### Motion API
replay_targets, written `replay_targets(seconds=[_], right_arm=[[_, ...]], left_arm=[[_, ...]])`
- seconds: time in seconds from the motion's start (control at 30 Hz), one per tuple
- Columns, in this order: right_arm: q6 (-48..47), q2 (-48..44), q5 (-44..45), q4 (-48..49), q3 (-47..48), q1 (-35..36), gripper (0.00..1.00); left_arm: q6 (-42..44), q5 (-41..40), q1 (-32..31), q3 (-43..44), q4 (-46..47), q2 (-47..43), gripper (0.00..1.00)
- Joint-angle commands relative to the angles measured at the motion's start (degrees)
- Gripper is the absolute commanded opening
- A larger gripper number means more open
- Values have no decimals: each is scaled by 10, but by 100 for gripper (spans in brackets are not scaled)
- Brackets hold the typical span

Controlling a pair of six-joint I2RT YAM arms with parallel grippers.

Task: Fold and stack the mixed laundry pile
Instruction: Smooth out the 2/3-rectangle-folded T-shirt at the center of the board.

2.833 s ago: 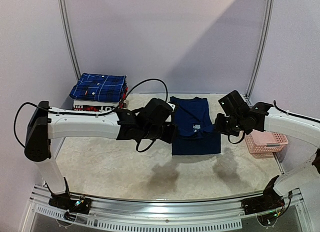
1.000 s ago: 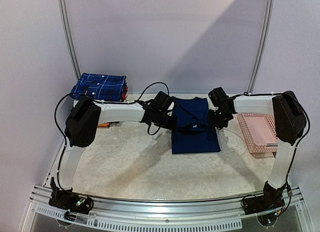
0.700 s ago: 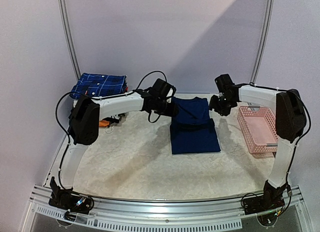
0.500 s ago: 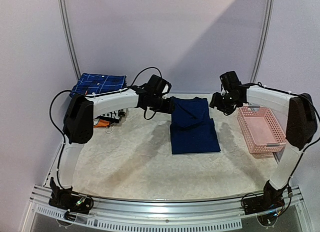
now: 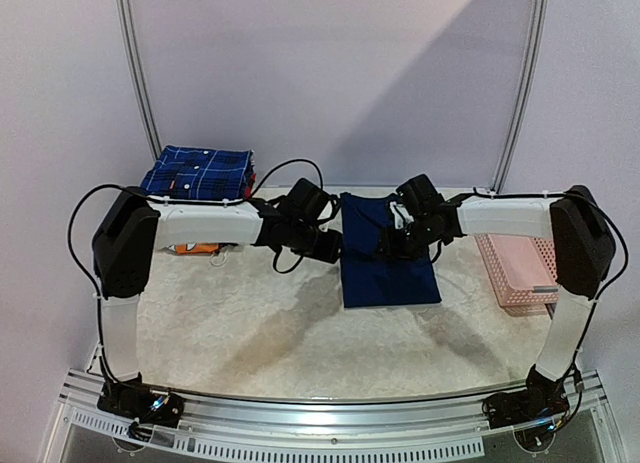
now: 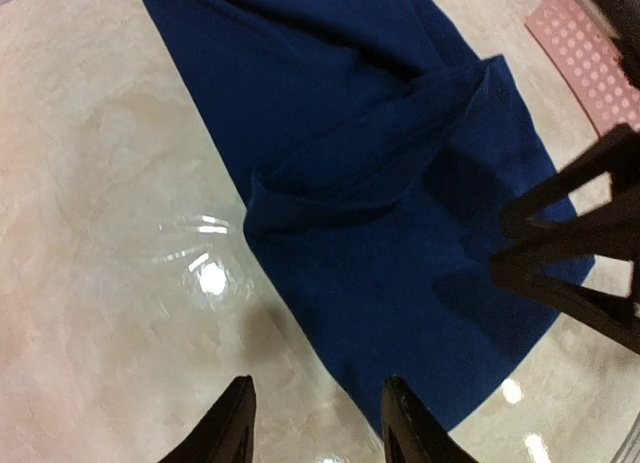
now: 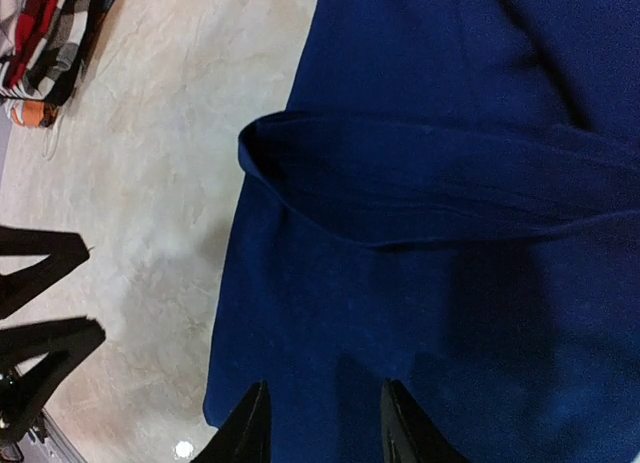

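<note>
Currently left gripper (image 6: pixel 318 403) and right gripper (image 7: pixel 323 398) part-open, empty; loose fold of navy T-shirt (image 6: pixel 400 233) just ahead; single-layer pinch could undo it.

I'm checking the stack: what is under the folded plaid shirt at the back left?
Under the plaid shirt a red, black and white checked garment and an orange one show. The left arm covers part of the stack in the top view, but the right wrist view shows the checked and orange cloth.

The T-shirt (image 5: pixel 390 268) is plain navy on the cream, marbled table (image 5: pixel 250 328), the plaid shirt (image 5: pixel 200 173) left of it dark blue with thin white lines, the lattice basket (image 5: pixel 515 273) right of it pink.
</note>
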Motion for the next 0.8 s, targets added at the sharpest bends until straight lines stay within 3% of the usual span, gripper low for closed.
replay_targets(seconds=[0.0,0.27,0.77], right_arm=[[-7,62,-50,19,39,15,35],[-18,154,-29,-20,123,16,26],[-46,307,-11,-133,383,-33,26]], left_arm=[[-17,-15,-8,-69,48,-60,44],[-20,-23,-20,-150,77,-105,44],[25,-62,-62,-177,72,-135,47]])
